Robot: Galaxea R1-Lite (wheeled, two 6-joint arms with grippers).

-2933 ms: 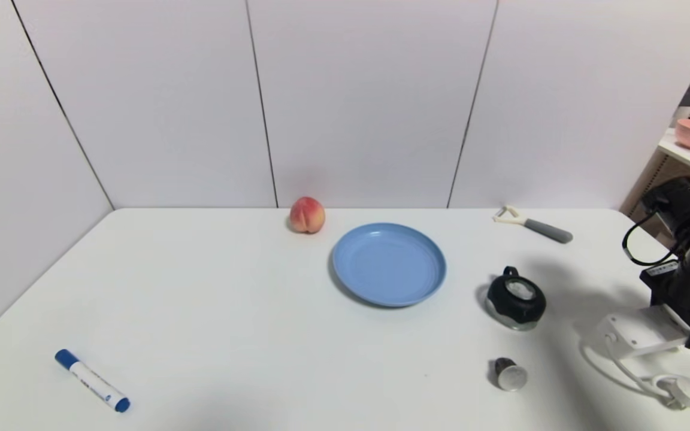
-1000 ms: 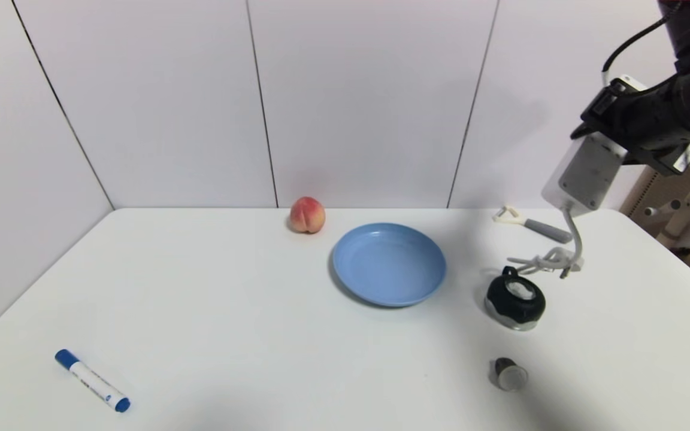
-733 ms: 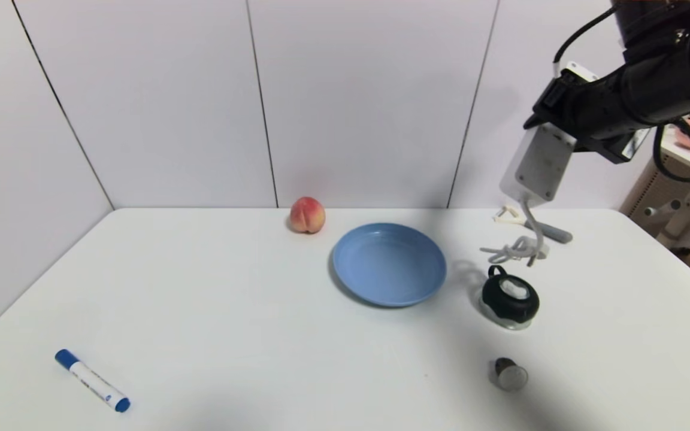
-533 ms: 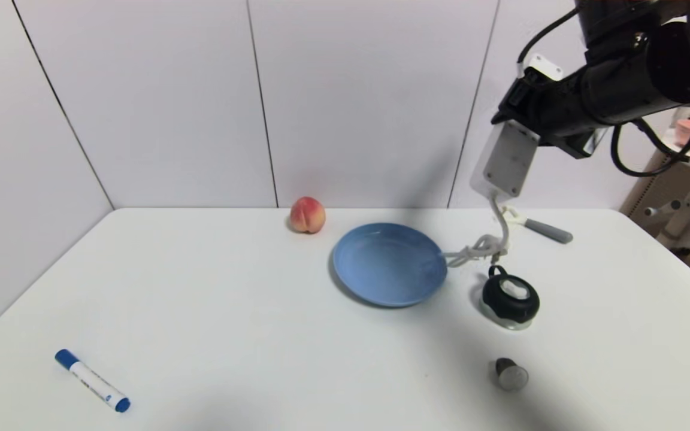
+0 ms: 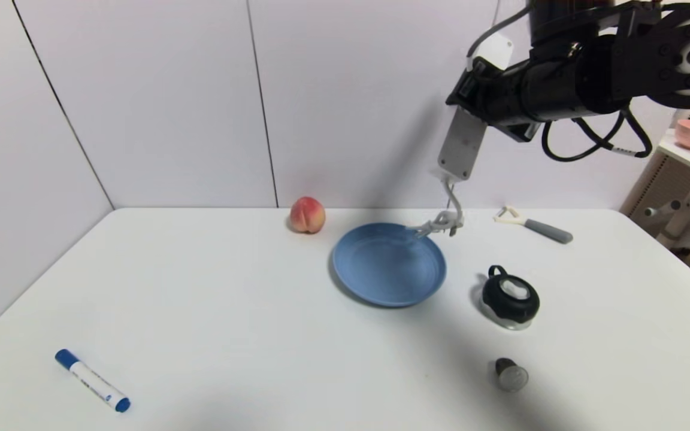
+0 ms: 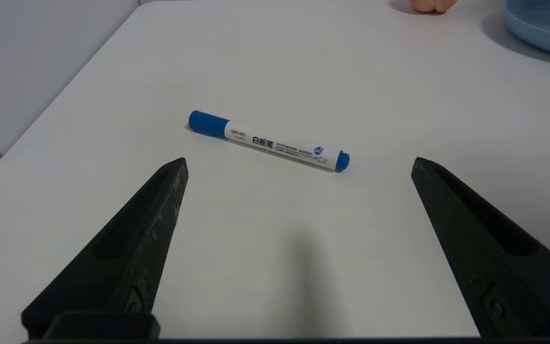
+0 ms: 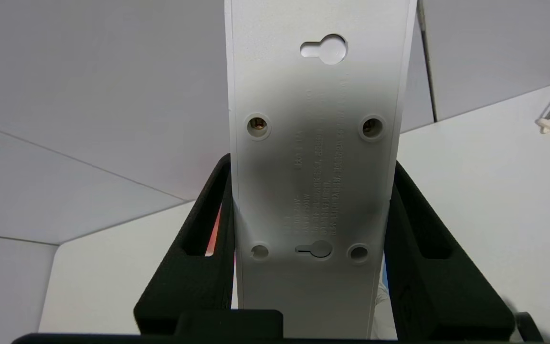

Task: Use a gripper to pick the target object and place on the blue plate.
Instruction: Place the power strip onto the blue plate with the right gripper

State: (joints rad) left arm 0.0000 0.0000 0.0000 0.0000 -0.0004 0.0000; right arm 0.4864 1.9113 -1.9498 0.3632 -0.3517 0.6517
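Power strip (image 5: 462, 145): white, long, hanging nearly upright in the upper right of the head view, clamped by its long sides in the right gripper (image 5: 471, 102); its bundled cable (image 5: 441, 224) dangles over the far rim of the blue plate (image 5: 388, 263). Blue plate: centre of the counter (image 5: 201, 299). Left gripper (image 6: 299, 167): jaws spread wide, holding nothing, short of a blue-capped marker (image 6: 268, 141). Peach (image 5: 307, 215): left of the plate, at the counter's far edge.
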